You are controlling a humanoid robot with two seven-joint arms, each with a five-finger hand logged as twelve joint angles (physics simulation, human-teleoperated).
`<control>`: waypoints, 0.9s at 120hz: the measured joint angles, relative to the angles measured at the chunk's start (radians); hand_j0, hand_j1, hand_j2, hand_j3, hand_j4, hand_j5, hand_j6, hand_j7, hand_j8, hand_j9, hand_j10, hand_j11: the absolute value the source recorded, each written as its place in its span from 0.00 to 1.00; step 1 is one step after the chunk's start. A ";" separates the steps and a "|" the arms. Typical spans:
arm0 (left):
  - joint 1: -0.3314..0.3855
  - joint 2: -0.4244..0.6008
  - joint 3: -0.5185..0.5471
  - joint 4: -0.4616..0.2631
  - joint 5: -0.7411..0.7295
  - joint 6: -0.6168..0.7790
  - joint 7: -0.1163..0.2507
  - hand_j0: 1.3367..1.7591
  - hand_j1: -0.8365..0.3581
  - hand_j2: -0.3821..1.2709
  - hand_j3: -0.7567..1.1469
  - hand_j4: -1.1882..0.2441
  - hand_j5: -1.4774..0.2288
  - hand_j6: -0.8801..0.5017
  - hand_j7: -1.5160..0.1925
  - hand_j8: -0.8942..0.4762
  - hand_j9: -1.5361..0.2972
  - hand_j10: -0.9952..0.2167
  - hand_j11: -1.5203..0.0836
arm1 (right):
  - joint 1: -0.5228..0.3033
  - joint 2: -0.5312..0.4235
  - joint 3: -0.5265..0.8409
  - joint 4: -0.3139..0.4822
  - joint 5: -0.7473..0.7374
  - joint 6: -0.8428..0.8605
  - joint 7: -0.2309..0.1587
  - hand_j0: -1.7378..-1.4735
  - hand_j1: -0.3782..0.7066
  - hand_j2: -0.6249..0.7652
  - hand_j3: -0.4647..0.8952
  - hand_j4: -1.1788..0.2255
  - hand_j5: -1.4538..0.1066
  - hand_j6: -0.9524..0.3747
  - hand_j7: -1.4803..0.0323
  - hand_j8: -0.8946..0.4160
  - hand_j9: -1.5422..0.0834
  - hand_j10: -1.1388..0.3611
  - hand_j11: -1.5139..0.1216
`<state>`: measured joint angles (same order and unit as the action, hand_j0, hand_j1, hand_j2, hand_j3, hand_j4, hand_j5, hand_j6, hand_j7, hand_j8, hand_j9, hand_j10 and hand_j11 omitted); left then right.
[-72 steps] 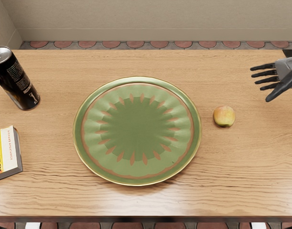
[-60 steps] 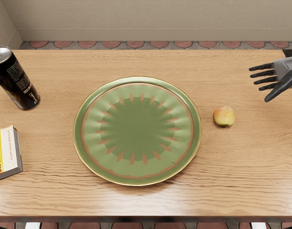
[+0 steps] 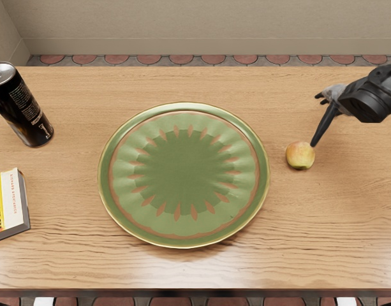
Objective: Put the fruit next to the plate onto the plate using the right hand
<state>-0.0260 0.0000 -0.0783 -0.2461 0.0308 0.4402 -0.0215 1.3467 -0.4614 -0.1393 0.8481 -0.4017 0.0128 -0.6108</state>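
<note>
The fruit point(image 3: 300, 155) lies on the table point(image 3: 348, 217), just below and left of the right hand point(image 3: 332, 102), close to one outstretched finger. The hand is unclenched, grasping nothing. The plate point(image 3: 182, 172) sits farther left.

My robot hand point(image 3: 339, 102) is mostly black, with thin black fingers point(image 3: 323, 125), a small light grey bit near the knuckles, and a fat, round, dark wrist point(image 3: 370, 99) that looks smooth and a little shiny.
</note>
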 joint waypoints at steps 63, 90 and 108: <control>0.000 0.000 0.000 0.000 0.000 0.000 0.000 0.76 0.99 0.23 0.40 0.83 0.87 0.64 0.89 0.65 0.84 0.82 0.95 | 0.082 -0.040 -0.233 0.505 0.013 -0.525 0.000 0.30 0.09 0.44 0.34 0.80 0.88 0.67 0.93 0.64 0.90 0.72 0.88; 0.000 0.000 0.000 0.000 0.000 0.000 0.000 0.76 0.99 0.23 0.40 0.83 0.87 0.64 0.89 0.65 0.84 0.82 0.95 | 0.079 -0.047 -0.281 0.581 0.021 -0.597 0.000 0.30 0.09 0.44 0.34 0.80 0.88 0.67 0.93 0.64 0.90 0.72 0.88; 0.000 0.000 0.000 0.000 0.000 0.000 0.000 0.76 0.99 0.23 0.40 0.83 0.87 0.64 0.89 0.65 0.84 0.82 0.95 | 0.082 -0.047 -0.299 0.592 0.031 -0.617 0.000 0.30 0.18 0.43 0.34 0.74 0.82 0.61 0.86 0.58 0.84 0.67 0.82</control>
<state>-0.0259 0.0000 -0.0783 -0.2459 0.0308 0.4402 -0.0215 1.4288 -0.5089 -0.4385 1.4396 -0.3702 -0.6046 -0.6109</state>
